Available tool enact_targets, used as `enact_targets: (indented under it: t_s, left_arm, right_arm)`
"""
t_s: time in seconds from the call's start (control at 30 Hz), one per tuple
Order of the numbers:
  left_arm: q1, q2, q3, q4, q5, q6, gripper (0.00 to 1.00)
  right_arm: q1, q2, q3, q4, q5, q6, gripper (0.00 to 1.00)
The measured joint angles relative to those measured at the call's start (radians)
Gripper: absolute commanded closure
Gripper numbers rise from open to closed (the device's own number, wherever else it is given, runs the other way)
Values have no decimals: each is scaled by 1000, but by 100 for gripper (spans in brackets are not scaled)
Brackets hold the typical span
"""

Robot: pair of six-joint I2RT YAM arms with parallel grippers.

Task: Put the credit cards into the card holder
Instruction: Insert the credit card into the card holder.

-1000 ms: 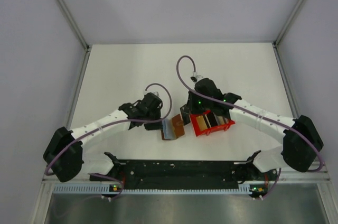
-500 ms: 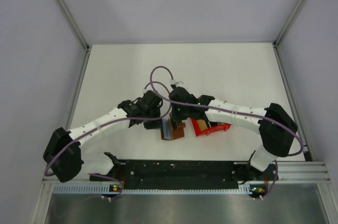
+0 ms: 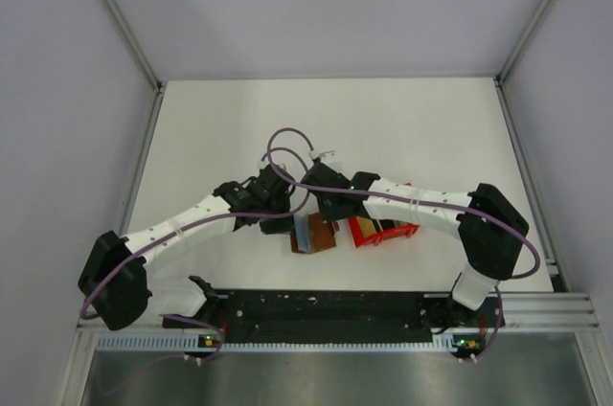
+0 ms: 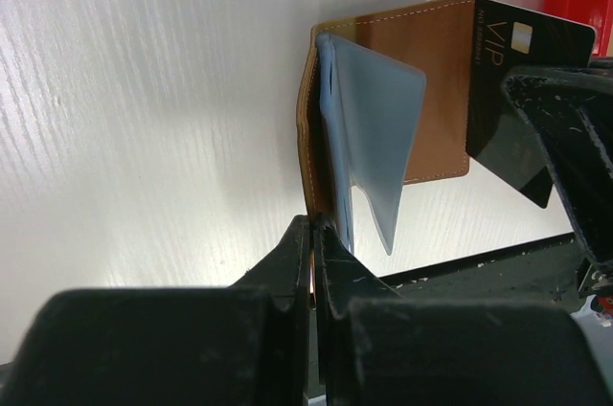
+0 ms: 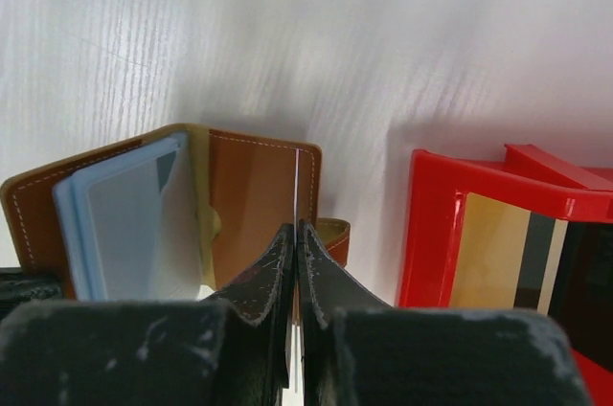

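The brown card holder (image 3: 321, 237) lies open on the white table (image 3: 239, 128) just ahead of the 2 arm bases, between the 2 arms, and both of them have reached in over it. The left gripper (image 4: 314, 232) is pinched tight on the near edge of the card holder, at the outer edge of 1 leather flap that stands up almost on edge. From its wrist camera I can see the pale blue plastic sleeves (image 4: 378, 138) fanning out from that flap, with the other flap lying flat behind them. The right gripper (image 5: 296, 232) has its 2 fingers pressed together on a black credit card (image 4: 512, 80) marked VIP. It holds the card on edge, so that from its own camera the card is only a thin bright line over the flat flap, close to that flap's outer edge. From the left wrist view the card overlaps the outer corner of that flap and tilts, its lower corner hanging out past the leather. I cannot tell whether the card touches the leather or sits just above it, and it is not in any sleeve. Just to the right of the card holder, apart from it, stands the red box (image 5: 436, 224), with more cards (image 5: 488, 248) upright inside, 1 gold-coloured at the front and darker ones behind.
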Motion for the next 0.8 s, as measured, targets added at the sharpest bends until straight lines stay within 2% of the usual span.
enact_targets:
  t_s: [0.8]
  left_arm:
    - [1,-2,-75,4,-56,8,100]
  right_arm:
    - [-92,-39,-158,34,-55,-59,100]
